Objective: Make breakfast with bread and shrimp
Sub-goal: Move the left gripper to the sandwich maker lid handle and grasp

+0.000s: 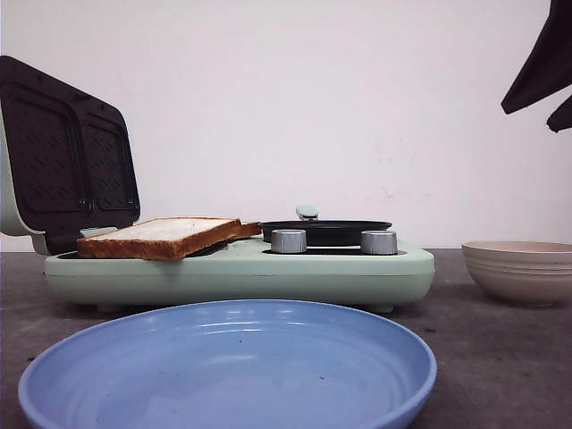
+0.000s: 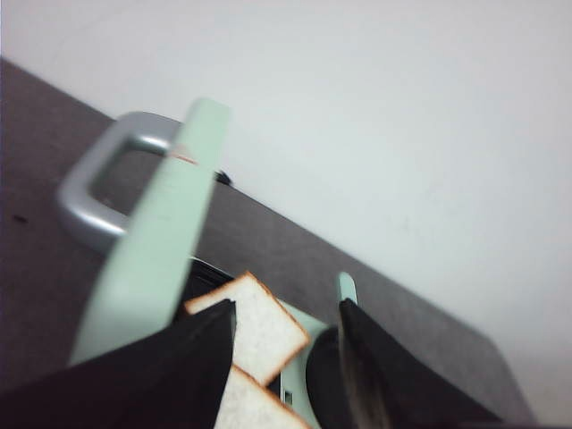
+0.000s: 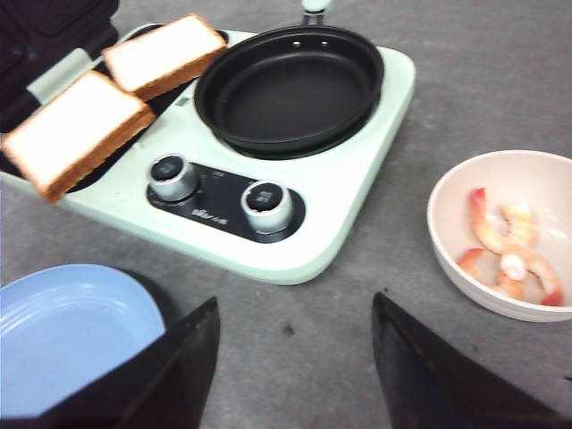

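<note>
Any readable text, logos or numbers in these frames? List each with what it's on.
Nothing can be read for certain.
A small white brand mark on the black control panel of the green breakfast maker, between and below the two knobs: too blurred to read.
Faint markings around the left knob and the right knob: too small to read.
No text shows on the bread, the pan, the blue plate or the shrimp bowl.

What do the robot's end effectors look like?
Each end effector has two flat, black, wedge-shaped fingers with a matte finish. The left end effector shows them dark and broad at the base, narrowing toward the tips. The right end effector looks the same: plain black fingers. No cables, labels or markings show in any view.
</note>
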Motion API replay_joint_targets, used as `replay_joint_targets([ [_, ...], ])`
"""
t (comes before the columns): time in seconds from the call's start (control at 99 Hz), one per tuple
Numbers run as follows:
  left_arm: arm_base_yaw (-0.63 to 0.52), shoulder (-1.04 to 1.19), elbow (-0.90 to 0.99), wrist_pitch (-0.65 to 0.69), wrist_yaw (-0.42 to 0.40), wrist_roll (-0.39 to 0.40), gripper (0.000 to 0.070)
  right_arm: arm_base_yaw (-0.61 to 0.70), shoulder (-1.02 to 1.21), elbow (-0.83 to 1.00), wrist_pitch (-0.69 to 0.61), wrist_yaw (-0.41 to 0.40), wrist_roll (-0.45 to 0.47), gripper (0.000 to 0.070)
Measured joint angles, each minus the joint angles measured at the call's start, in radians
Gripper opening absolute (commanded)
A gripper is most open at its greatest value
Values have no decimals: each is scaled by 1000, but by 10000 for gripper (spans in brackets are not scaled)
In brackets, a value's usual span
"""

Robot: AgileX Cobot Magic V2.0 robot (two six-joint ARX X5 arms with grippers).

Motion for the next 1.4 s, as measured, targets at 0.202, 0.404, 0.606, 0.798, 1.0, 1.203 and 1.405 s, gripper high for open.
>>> replay_joint_targets([
  [0.202,164,2,0,19,134,-109,196,0,0,0,0,-25,-7,318],
  [0.404,304,25,0,20,249,-202,247,0,0,0,0,-56,-8,318],
  [0.606,411,76,0,40,339,-288,281,0,0,0,3,-76,-18,318],
  [0.798,449,171,0,152,459,-378,280,0,0,0,10,-77,-23,318],
  [1.0,449,277,0,199,492,-433,281,0,0,0,22,-77,-23,318],
  [1.203,449,307,0,200,495,-444,325,0,0,0,21,-77,-23,318],
  [1.405,449,335,0,201,476,-444,365,0,0,0,21,-77,-23,318],
])
